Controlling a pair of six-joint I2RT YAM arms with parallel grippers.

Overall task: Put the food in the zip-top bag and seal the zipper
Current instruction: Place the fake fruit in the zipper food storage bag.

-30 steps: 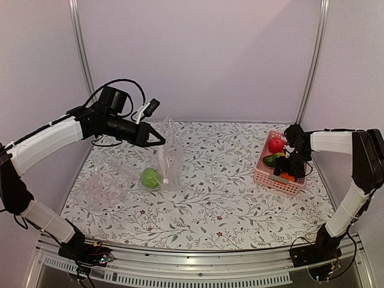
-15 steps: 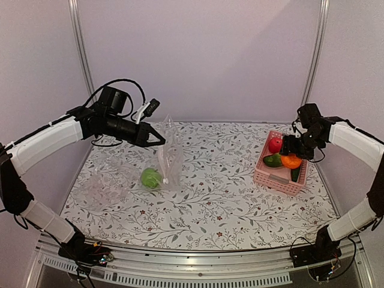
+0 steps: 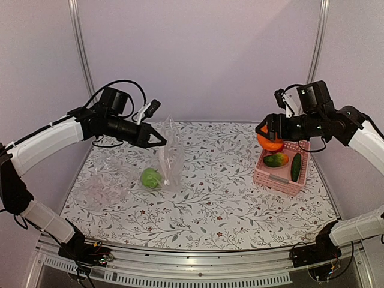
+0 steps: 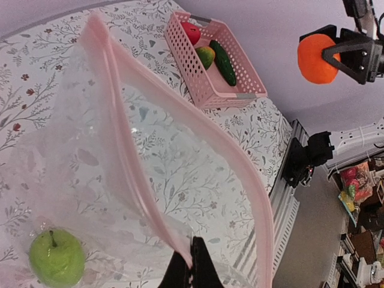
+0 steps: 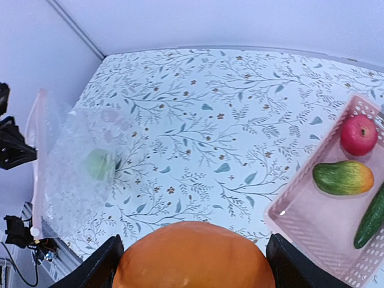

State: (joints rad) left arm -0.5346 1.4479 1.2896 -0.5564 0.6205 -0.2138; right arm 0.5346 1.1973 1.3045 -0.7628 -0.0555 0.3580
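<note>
Jaws of the left gripper (image 3: 161, 142) are pressing fully together on the top edge of the zip-top bag (image 3: 170, 153) in the overhead view; the thin, glossy bag is hanging upright from that pinch down to the floral counter (image 3: 228, 204); a round green apple (image 3: 150, 177) is resting inside at the bottom; a hazy crumpled plastic film (image 3: 99, 189) is lying flat just to the bag's left. On the right, the pink slatted basket (image 3: 270, 180) is holding the green-orange mango (image 3: 276, 159) and the long dark cucumber (image 3: 296, 167); the right gripper (image 3: 268, 137) is gripping the smooth orange (image 3: 270, 140) with its jaws spread wide around it, raised over the basket's far left corner and well apart from the bag.

From the left wrist, the closed fingertips are clamping one lip of the bag; the zipper (image 4: 129, 150) is showing as a pink strip running away along the gaping mouth; the green apple is sitting below behind the film; the basket is lying beyond with the red apple (image 4: 192, 33), mango and cucumber in a row; the orange is hanging in the air in the right gripper.

From the right wrist, the orange is filling the space between both fingers (image 5: 90, 270); the basket with its three fruits is lying at the right edge; the bag is standing far to the left, the green apple blurring through it.
</note>
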